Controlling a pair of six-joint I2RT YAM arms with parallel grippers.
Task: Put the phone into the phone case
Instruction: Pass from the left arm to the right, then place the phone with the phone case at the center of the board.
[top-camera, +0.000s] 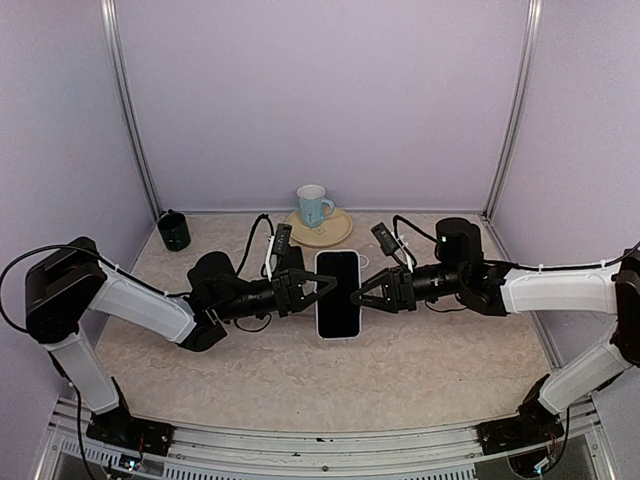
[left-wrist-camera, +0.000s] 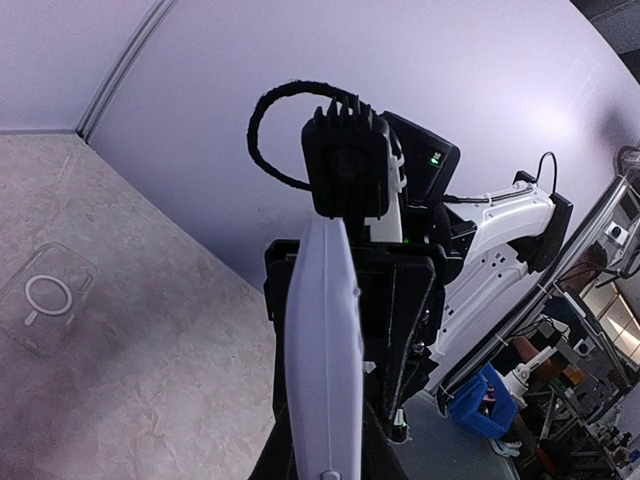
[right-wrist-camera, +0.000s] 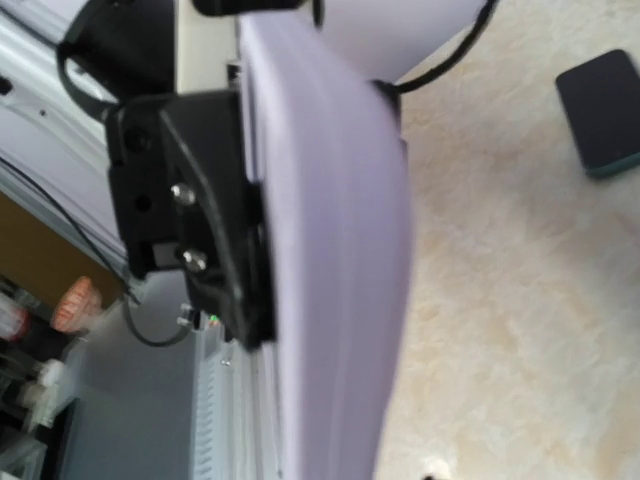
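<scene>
Over mid-bench: phone aloft, screen up, clamped along one long edge by left fingers. Right fingers closing at opposite edge. Judged rigid, slick, fragile; take by long edges. Phone case flat on bench.

No legible text, brand names or numbers anywhere. One mark: a plain white ring with a short stem on the clear phone case, flat on the table. No lettering.
</scene>
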